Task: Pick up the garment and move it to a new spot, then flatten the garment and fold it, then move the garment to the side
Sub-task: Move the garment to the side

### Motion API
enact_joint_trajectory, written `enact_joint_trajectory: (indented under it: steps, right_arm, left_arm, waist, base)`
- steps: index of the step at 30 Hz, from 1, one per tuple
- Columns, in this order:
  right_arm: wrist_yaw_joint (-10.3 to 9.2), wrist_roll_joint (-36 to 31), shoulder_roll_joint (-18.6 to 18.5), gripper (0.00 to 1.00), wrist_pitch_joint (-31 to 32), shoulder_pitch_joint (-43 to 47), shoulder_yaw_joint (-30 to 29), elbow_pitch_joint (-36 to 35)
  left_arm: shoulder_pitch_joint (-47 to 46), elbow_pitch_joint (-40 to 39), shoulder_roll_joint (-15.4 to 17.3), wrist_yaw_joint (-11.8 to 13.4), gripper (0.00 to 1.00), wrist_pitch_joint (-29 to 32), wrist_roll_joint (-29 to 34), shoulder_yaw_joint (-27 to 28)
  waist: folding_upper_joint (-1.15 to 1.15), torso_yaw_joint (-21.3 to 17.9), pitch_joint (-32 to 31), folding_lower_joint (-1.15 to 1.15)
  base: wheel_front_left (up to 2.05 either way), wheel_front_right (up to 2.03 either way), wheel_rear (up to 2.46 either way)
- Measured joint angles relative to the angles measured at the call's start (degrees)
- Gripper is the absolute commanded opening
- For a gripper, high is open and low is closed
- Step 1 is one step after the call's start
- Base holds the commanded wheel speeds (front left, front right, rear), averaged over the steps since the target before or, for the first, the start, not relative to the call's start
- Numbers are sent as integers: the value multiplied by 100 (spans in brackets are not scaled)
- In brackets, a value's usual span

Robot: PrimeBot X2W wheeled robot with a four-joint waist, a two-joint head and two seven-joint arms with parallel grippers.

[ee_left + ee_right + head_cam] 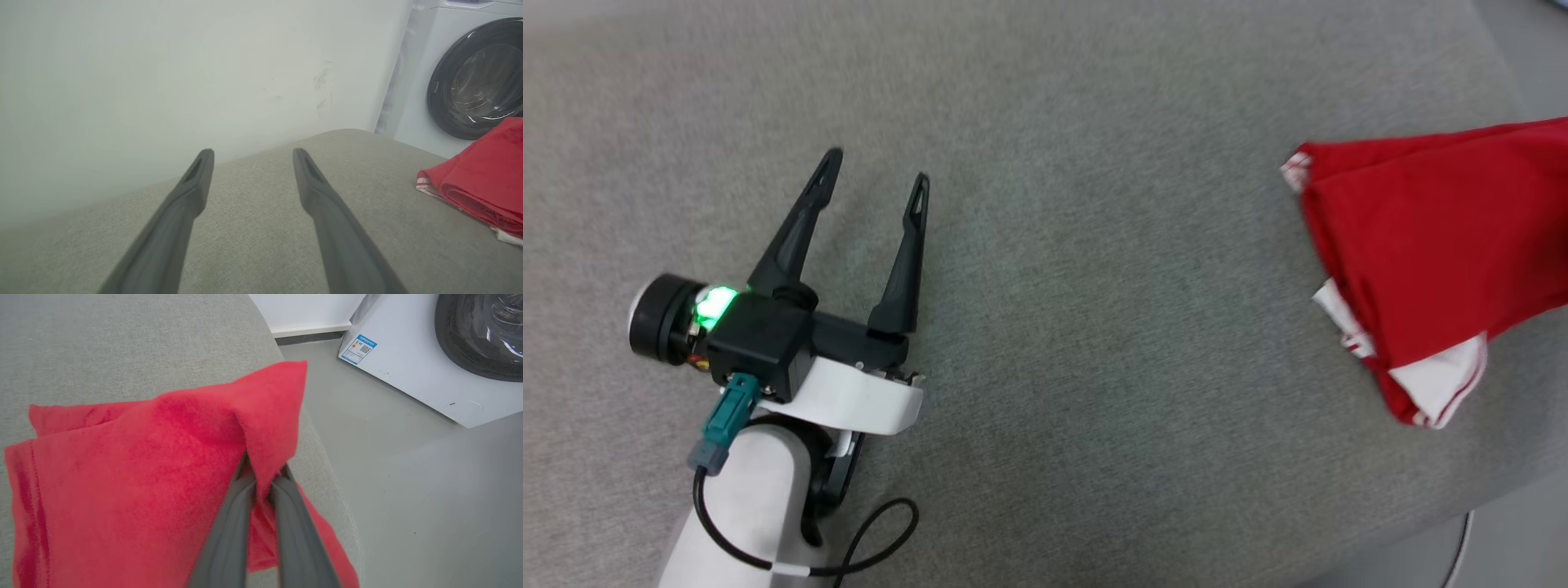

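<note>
Both jaws of the left gripper (876,167) stand wide and empty over the grey cushion (1094,343), well apart from the garment (1429,245). The right gripper (264,473) is clamped on a raised fold of it. Folded, red with white trim, the garment lies at the cushion's right edge, near a washer (476,77).

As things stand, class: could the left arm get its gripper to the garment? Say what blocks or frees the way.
Probably yes: the left gripper stands open over the bare grey surface, nothing lies between it and the garment, though the right gripper pinches it.
</note>
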Motion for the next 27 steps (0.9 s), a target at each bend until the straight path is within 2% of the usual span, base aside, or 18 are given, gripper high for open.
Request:
enact_joint_trajectory:
  steps: [6,10,11,12,13,16,17,19,23,27]
  right_arm:
    - [0,-330,-191,0,-567,-491,-492,962]
    - [0,-483,-132,0,-836,-737,-655,1513]
    - [0,-556,-113,11,-909,-779,-667,1622]
    - [0,-597,-97,44,-980,-828,-693,1734]
    - [0,-650,-90,100,-1045,-878,-716,1844]
    - [0,-878,-94,100,-1350,-975,-888,2111]
    - [0,-1172,-129,100,-1724,-1032,-1089,2335]
    - [0,-1377,-132,100,-1957,-1039,-1241,2453]
    - [0,-1670,-75,100,-2510,-1014,-1391,2471]
    - [0,-1648,62,100,-2937,-784,-1424,2403]
  left_arm:
    - [-352,-175,46,-85,100,67,88,-145]
    - [-457,-211,57,-92,100,64,108,-204]
    - [-472,-209,59,-93,100,62,108,-214]
    - [-485,-205,60,-98,100,48,108,-222]
    - [-488,-199,63,-98,100,41,107,-229]
    - [-488,-132,60,-93,100,4,82,-248]
    - [-480,-55,29,-87,100,-52,51,-265]
    - [-433,35,3,-71,100,-102,-1,-263]
    - [-253,207,-47,13,100,-191,-93,-245]
    - [-36,370,-156,92,100,-277,-215,-214]
  waist:
    - [0,128,613,0]
    - [0,250,851,0]
    - [0,283,883,0]
    - [0,315,905,0]
    - [0,341,919,0]
    - [0,396,902,0]
    - [0,432,804,-1]
    - [0,452,705,-1]
    - [0,491,418,-1]
    - [0,568,78,-1]
  base:
    - [0,0,0]
    - [0,0,0]
    - [0,0,0]
    - [0,0,0]
    - [0,0,0]
    - [0,0,0]
    - [0,0,0]
    - [0,0,0]
    - [0,0,0]
    - [0,0,0]
